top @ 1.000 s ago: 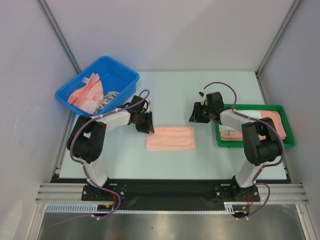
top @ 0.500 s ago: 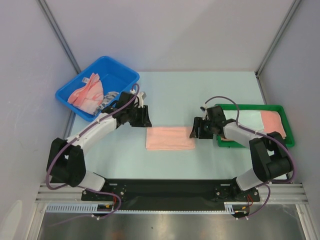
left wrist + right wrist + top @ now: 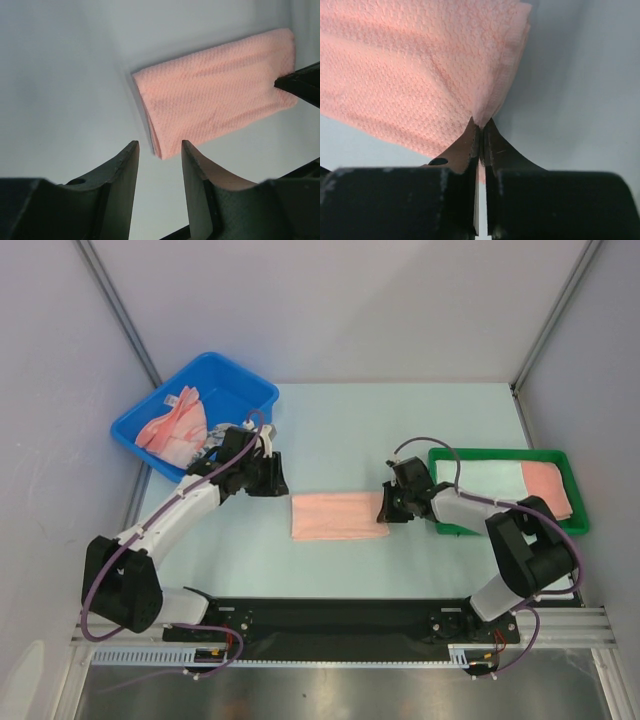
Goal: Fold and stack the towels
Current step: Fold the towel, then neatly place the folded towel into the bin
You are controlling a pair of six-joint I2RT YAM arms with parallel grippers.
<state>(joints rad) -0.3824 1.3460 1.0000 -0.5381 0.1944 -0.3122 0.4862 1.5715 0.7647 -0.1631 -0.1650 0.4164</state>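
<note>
The pink towel (image 3: 338, 516) lies folded and flat in the middle of the table (image 3: 340, 430). We see it as a long, neat shape. Our right pincer (image 3: 481, 125) is squeezed tight on the right edge of this towel. The layers of cloth are nipped between its two tips. Our left pincer (image 3: 159, 150) has its tips a little way apart and holds nothing. It hangs over the table near the far left corner of the towel and does not touch it.

On the right side of the table we see a green tray (image 3: 500, 452). A white towel (image 3: 490, 472) lies flat in it, and a second pink towel (image 3: 548, 485) lies at its right end. At the far left of the table we see a blue bin (image 3: 238, 390). A heap of towels (image 3: 178, 420) sits in it, pink, and patterned grey and white.
</note>
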